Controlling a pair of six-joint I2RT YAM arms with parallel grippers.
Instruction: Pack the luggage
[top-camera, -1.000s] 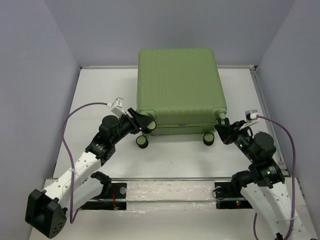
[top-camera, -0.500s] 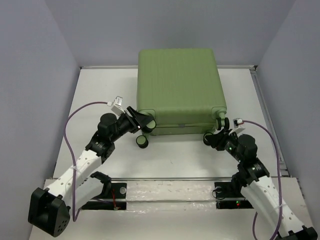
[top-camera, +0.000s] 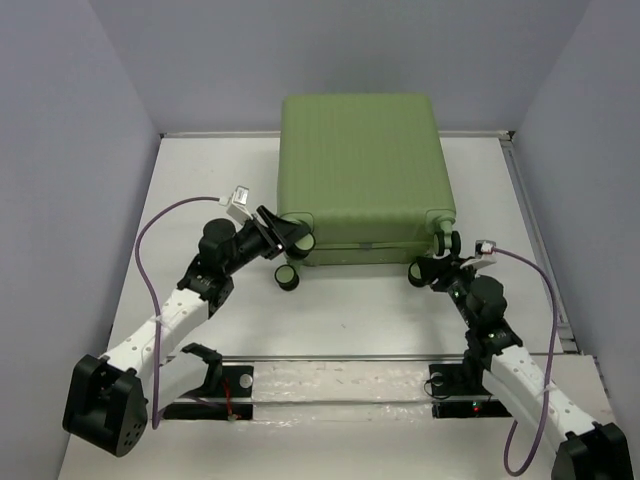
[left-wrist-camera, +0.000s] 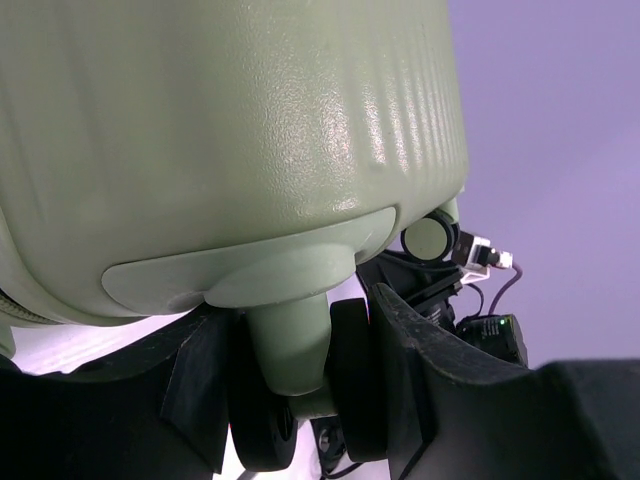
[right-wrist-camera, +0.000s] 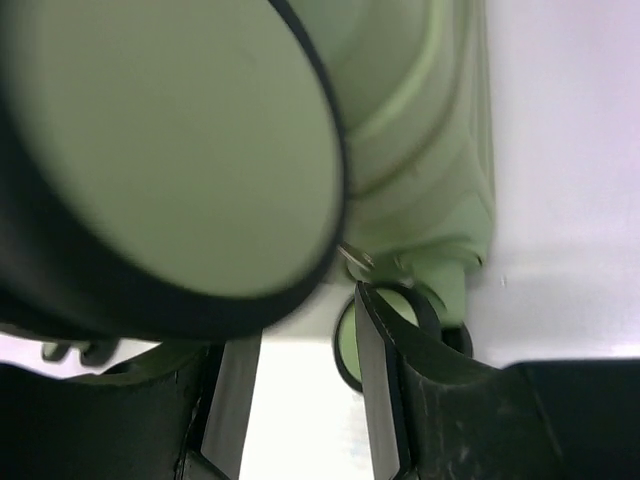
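The luggage (top-camera: 360, 170) is a pale sage-green ribbed suitcase, lying closed and flat at the back middle of the table. My left gripper (top-camera: 287, 237) is shut on the green post and black wheels of its near-left upper caster (left-wrist-camera: 290, 340), with the shell (left-wrist-camera: 230, 130) just above the fingers. My right gripper (top-camera: 430, 268) is at the near-right corner, with its fingers apart and only bare table between the tips (right-wrist-camera: 300, 350). A blurred green-faced wheel (right-wrist-camera: 170, 150) fills the view just over them. A second wheel (right-wrist-camera: 350, 340) shows beyond the right finger.
The white table (top-camera: 350, 320) has a raised rim along the right side (top-camera: 522, 200) and grey walls at the left, back and right. A lower left caster (top-camera: 287, 278) rests on the table. A rail with the arm bases (top-camera: 330, 360) runs along the near edge.
My right arm has come down to the near-right wheels. The suitcase has shifted slightly right. My left gripper has stayed on the near-left caster.
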